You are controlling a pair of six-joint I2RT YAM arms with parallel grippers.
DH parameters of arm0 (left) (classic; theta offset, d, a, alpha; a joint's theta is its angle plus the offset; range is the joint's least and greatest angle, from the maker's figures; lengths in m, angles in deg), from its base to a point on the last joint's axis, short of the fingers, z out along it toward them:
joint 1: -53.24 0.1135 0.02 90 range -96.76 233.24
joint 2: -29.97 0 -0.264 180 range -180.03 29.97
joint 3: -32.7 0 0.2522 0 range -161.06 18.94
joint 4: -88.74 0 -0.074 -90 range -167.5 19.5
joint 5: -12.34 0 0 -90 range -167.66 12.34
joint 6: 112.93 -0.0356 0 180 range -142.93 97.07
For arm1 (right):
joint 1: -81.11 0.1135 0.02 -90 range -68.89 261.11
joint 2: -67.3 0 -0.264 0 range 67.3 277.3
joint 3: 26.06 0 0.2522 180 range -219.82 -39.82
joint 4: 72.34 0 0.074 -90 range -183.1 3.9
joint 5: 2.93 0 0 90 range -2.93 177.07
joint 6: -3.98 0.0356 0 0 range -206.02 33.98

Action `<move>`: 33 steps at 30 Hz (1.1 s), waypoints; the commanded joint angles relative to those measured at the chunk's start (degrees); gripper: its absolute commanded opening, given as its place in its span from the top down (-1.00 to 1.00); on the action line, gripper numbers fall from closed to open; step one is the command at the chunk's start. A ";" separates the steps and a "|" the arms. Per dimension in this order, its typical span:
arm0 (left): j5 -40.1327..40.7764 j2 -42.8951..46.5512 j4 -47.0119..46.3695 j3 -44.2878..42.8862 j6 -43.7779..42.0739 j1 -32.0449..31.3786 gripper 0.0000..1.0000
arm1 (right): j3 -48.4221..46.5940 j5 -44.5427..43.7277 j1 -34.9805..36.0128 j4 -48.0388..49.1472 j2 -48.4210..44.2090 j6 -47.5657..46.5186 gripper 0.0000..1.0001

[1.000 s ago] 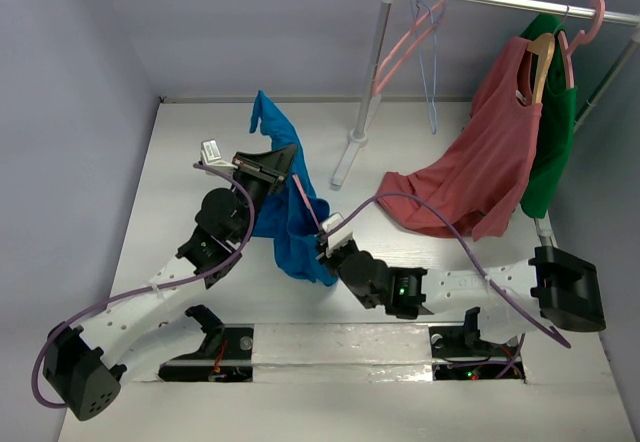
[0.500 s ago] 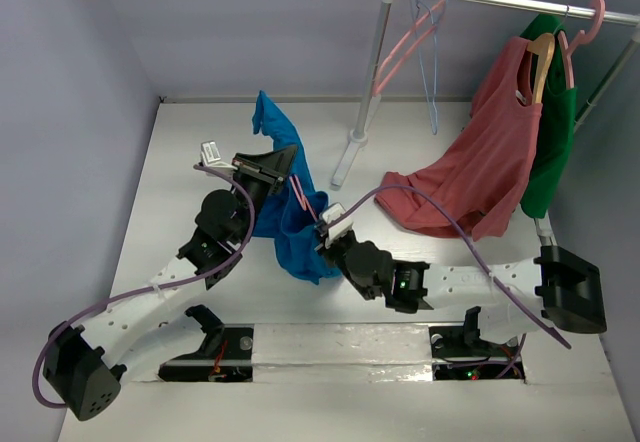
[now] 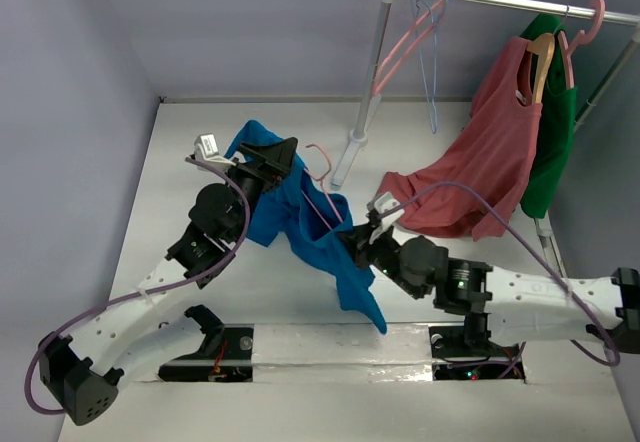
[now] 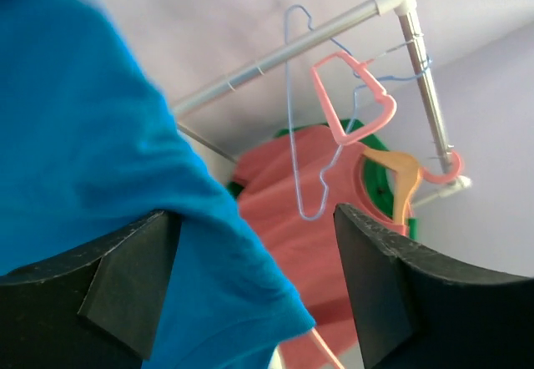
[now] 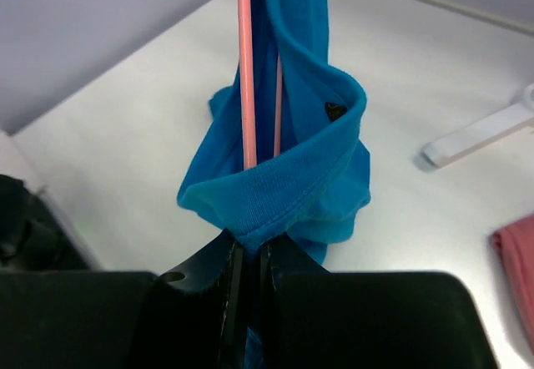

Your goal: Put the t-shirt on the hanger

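The bright blue t-shirt (image 3: 300,217) hangs bunched between my two grippers, its tail trailing down toward the near edge. The thin pink hanger (image 3: 318,198) runs through it, with the hook poking out at the top. My left gripper (image 3: 283,154) stands open beside the shirt's upper end. In the left wrist view the t-shirt (image 4: 83,135) drapes over one finger and nothing is pinched in the left gripper (image 4: 254,219). My right gripper (image 3: 358,245) is shut on a folded edge of the t-shirt (image 5: 284,185). Two hanger bars (image 5: 244,68) rise just above the right gripper (image 5: 250,248).
A clothes rack pole (image 3: 368,72) stands at the back with its white foot (image 3: 345,162) close to the shirt. On the rail hang a pink hanger (image 3: 405,42), a pale blue hanger (image 3: 432,72), a salmon-red top (image 3: 480,172) on a wooden hanger (image 3: 540,57), and a green garment (image 3: 555,132).
My left gripper has opened and let go of the shirt's top, which slumped. The right gripper closed on the fabric and pulled it up, stretching the shirt along the hanger.
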 commanded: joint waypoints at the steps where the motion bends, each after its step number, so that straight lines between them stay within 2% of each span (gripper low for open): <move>1: 3.13 1.71 5.29 -5.65 -7.48 -0.29 -0.46 | 2.10 3.56 -0.18 -7.14 -5.95 7.29 1.00; 7: 3.93 2.50 8.64 -6.54 -11.97 0.76 -0.50 | 6.07 3.83 -0.18 -9.87 -16.06 10.20 1.00; 13: 1.73 2.24 9.62 -4.87 -14.25 1.29 -0.50 | 5.99 3.30 -0.18 -15.13 -21.26 10.38 1.00; 17: -3.18 2.50 8.83 -5.39 -17.41 1.29 -0.45 | -2.08 6.80 -0.18 -20.57 -23.20 8.10 1.00; 18: -3.37 2.76 9.18 -6.70 -18.20 0.33 -0.45 | -8.28 6.73 -0.18 -24.77 -22.33 7.40 1.00; 21: -1.18 5.56 10.33 -7.50 -20.93 -0.21 -0.46 | -16.84 6.20 -0.18 -31.99 -21.35 5.99 1.00; 26: -0.91 9.88 7.24 -1.88 -27.35 -0.21 -0.46 | -15.29 9.45 -0.18 -35.44 -23.11 10.54 1.00; 33: 1.02 11.12 1.63 6.38 -30.34 -0.21 -0.38 | -15.55 7.17 -0.18 -37.91 -26.36 11.44 1.00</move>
